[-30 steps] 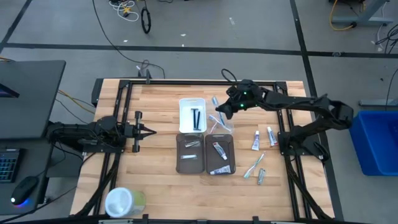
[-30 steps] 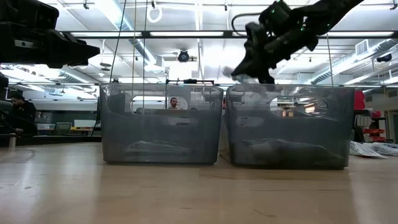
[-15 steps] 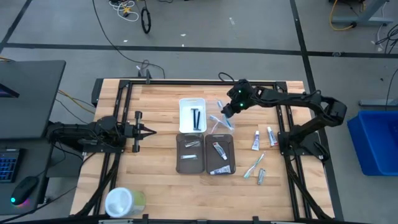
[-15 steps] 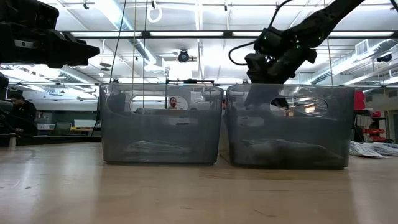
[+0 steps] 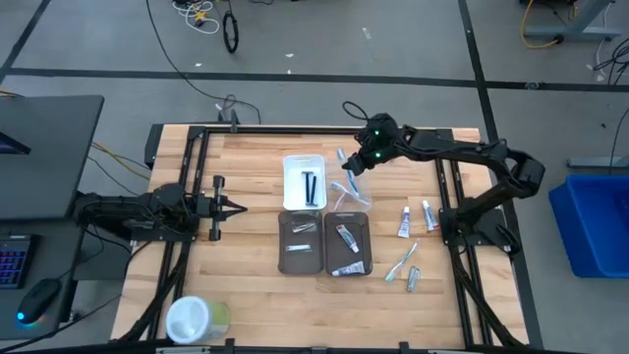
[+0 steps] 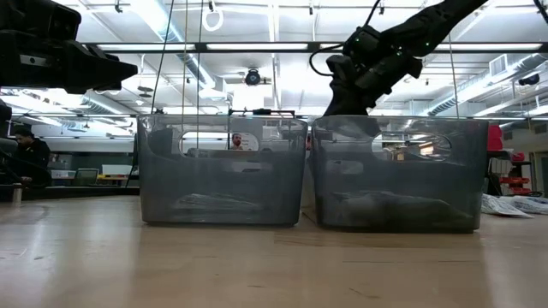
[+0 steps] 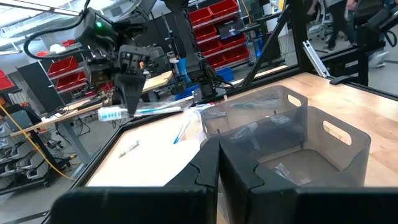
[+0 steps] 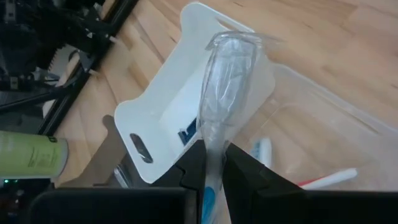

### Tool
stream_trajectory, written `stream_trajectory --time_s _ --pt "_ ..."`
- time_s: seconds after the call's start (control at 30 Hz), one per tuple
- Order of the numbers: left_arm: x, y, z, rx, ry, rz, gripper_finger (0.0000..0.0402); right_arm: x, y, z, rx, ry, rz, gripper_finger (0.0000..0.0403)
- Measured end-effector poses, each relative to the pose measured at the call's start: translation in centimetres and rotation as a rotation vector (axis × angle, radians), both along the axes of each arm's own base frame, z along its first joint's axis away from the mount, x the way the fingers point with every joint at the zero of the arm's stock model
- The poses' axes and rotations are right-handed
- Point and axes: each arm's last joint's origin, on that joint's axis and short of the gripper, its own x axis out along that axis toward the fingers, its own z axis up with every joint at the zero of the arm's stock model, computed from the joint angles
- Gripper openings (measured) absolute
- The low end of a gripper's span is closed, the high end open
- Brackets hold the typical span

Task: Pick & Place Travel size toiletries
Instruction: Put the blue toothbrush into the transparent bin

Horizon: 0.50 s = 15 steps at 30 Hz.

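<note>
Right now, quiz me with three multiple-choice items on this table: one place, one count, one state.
1. The right gripper is:
A. over the round container
B. by the white tray and clear tray
C. at the table's left edge

2. The grey trays number:
A. one
B. two
C. four

3. The right gripper is:
A. wide open, empty
B. shut on a black stick
C. shut on a wrapped toothbrush

Answers:
1 B, the high view shows it next to those trays.
2 B, two sit side by side.
3 C, the toothbrush is pinched between its fingers.
</note>
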Motion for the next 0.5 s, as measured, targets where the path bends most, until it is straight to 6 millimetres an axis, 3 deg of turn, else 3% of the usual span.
stream_trajectory --time_s 0.27,0.5 --pt "0.0 0.0 0.0 0.000 0.000 0.000 0.0016 0.3 -0.2 -1.7 0.039 0.088 -0.021 0.0057" --pt "0.0 0.0 0.0 0.000 0.000 0.000 0.0016 0.2 -0.2 -2.0 0.037 0.105 -0.005 0.0133"
